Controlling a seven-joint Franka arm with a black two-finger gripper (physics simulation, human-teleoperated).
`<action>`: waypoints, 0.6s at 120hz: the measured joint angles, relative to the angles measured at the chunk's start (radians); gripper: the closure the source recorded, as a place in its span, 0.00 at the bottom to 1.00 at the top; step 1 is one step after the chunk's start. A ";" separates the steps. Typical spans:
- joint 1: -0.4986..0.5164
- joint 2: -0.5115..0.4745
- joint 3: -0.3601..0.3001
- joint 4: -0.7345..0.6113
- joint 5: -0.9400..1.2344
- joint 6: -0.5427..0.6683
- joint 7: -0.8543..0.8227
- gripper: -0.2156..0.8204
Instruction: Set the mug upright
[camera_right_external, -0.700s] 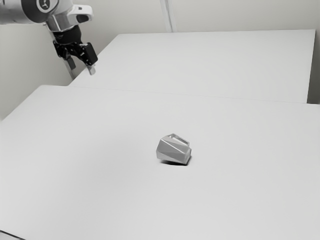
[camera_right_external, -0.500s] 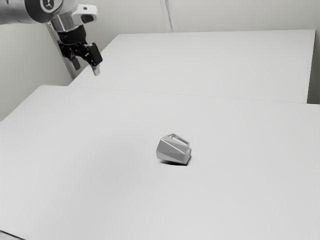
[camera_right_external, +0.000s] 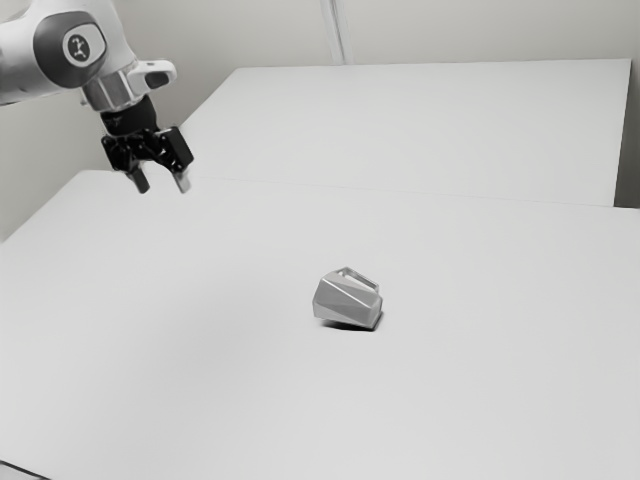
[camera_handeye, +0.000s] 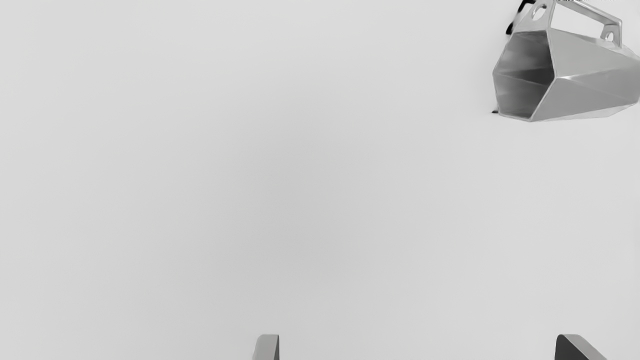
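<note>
My gripper (camera_right_external: 161, 187) hangs in the air at the upper left of the exterior view, well away from the mug. In the wrist view the gripper (camera_handeye: 417, 340) stands open, its two fingertips wide apart with nothing between them. The grey faceted mug (camera_right_external: 345, 302) lies on its side on the table, its handle turned upward. In the wrist view the mug (camera_handeye: 585, 80) has its dark open mouth facing sideways, and part of its base end is cut off by the picture's edge.
The white table (camera_right_external: 200, 340) bears the mug near its middle. Beyond its far edge is another pale flat surface (camera_right_external: 420, 130), with light walls behind. A dark thin line (camera_right_external: 25, 470) crosses the near corner at the exterior view's left.
My hand has come lower in the exterior view, after a small shift toward that view's right and back. The mug has stayed where it was.
</note>
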 joint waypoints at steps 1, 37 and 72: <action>0.002 0.000 0.002 -0.005 -0.009 0.003 -0.001 0.21; 0.038 0.016 0.040 -0.185 -0.321 0.176 0.050 0.21; 0.013 0.096 0.040 -0.285 -0.530 0.308 0.206 0.21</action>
